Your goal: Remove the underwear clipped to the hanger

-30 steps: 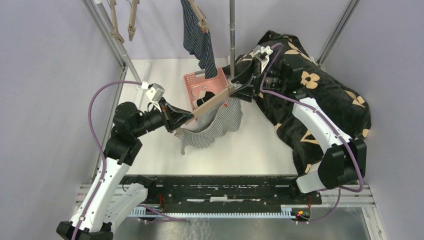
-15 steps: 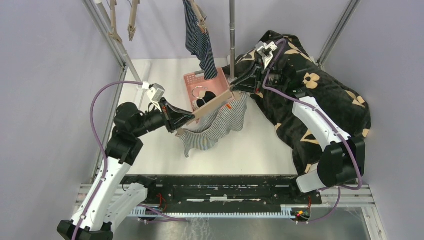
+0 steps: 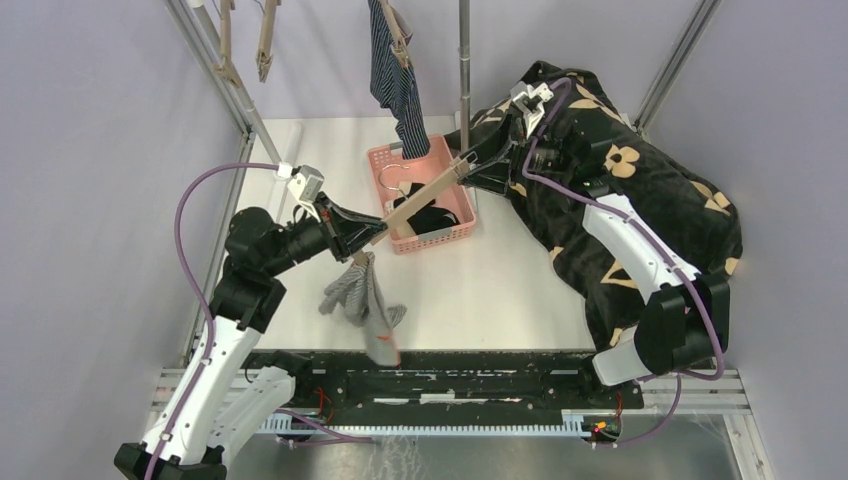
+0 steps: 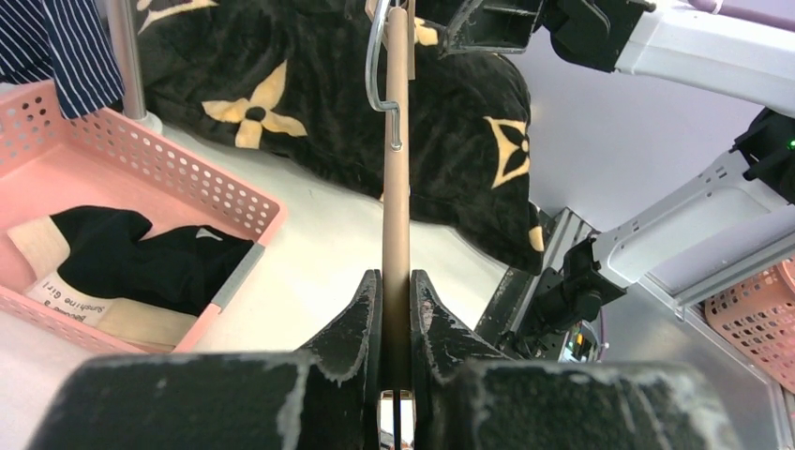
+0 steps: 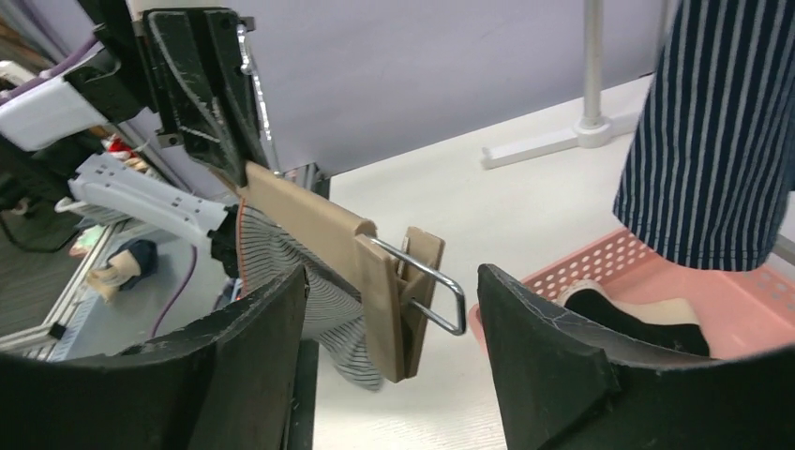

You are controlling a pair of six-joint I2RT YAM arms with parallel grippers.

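Note:
My left gripper (image 3: 362,236) (image 4: 396,286) is shut on the low end of a tan wooden hanger (image 3: 420,195) (image 4: 397,169). The grey-and-white striped underwear (image 3: 362,298) (image 5: 323,314) dangles from that end, down over the table's front edge. My right gripper (image 3: 468,166) (image 5: 392,281) is open, its jaws either side of the hanger's far clip (image 5: 414,300), which holds no cloth. The black underwear (image 3: 432,216) (image 4: 141,262) (image 5: 637,321) lies in the pink basket (image 3: 458,205) (image 4: 187,178) (image 5: 722,281). The navy striped underwear (image 3: 398,85) (image 5: 722,131) (image 4: 61,47) hangs clipped on another hanger above the basket.
A big black blanket with tan flowers (image 3: 650,190) (image 4: 309,94) lies at the right under my right arm. An upright metal pole (image 3: 464,70) stands behind the basket. Two bare clip hangers (image 3: 264,40) hang at the back left. Frame rails run along both sides.
My right gripper opened off the far clip. The striped underwear came free at that end and swung down to hang by my left gripper. The hanger's far end rose.

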